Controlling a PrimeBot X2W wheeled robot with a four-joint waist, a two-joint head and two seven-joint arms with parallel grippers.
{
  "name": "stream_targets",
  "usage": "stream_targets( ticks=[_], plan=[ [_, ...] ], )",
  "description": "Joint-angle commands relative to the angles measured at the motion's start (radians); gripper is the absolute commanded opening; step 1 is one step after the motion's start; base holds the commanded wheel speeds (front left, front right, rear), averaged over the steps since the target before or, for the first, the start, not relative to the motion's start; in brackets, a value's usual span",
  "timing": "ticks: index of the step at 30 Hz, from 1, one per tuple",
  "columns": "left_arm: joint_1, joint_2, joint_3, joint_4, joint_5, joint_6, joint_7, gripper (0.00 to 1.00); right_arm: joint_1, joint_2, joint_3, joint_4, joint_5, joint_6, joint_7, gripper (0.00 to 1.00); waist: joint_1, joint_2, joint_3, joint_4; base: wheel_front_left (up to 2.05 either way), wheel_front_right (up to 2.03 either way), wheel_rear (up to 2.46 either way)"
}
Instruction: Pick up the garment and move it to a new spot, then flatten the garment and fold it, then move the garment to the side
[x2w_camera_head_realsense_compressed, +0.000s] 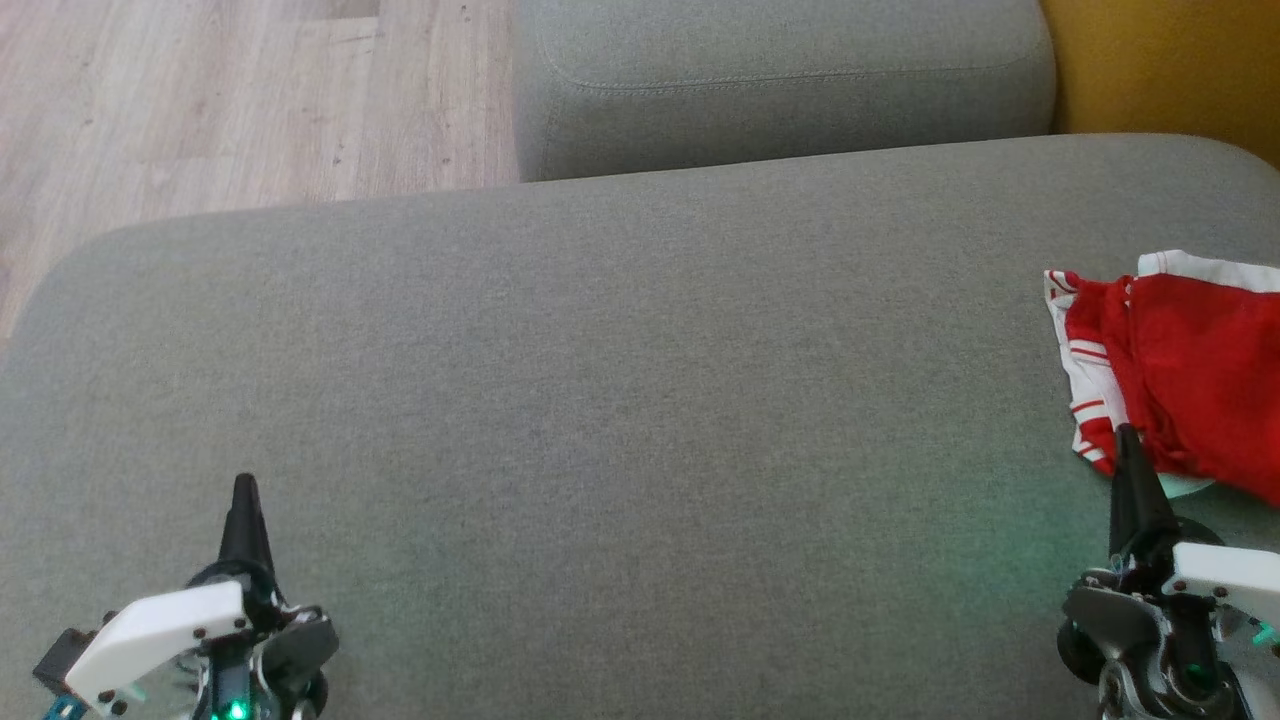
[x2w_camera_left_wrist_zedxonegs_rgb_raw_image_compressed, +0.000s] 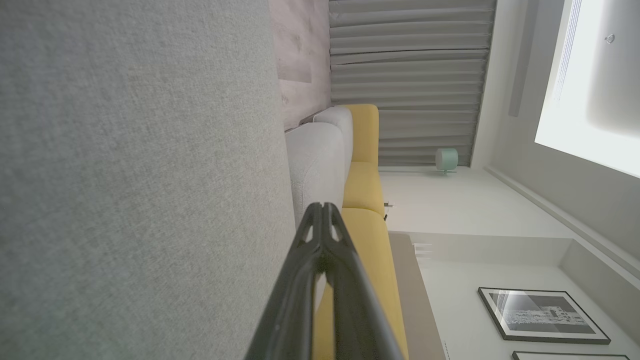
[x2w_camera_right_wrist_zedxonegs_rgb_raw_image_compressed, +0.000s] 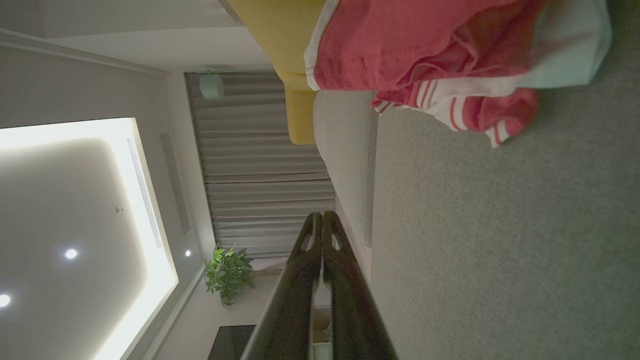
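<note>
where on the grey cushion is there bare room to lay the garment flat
Bare: middle and left of the seat cushion, between the left tool, the far cushion and the garment. Crowded: the right edge, where the garment lies by the right tool.

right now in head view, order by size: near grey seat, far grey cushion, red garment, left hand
near grey seat
far grey cushion
red garment and left hand: alike, hand nearer camera, unranked
</note>
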Motion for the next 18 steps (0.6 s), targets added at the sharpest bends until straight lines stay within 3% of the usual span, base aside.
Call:
stream_targets(
  ticks=[1, 18],
  plan=[
    [-0.028, 0.006, 0.039, -0.037, -0.006, -0.007, 0.007, 0.00, -0.055, -0.012, 0.020, -0.038, 0.005, -0.001, 0.006, 0.00, 0.0001, 0.0000, 0.000, 0.000, 0.00, 0.00, 0.00],
    [-0.028, 0.006, 0.039, -0.037, -0.005, -0.007, 0.007, 0.00, -0.055, -0.010, 0.018, -0.038, 0.003, -0.001, 0.008, 0.00, 0.0001, 0.0000, 0.000, 0.000, 0.00, 0.00, 0.00]
  ],
)
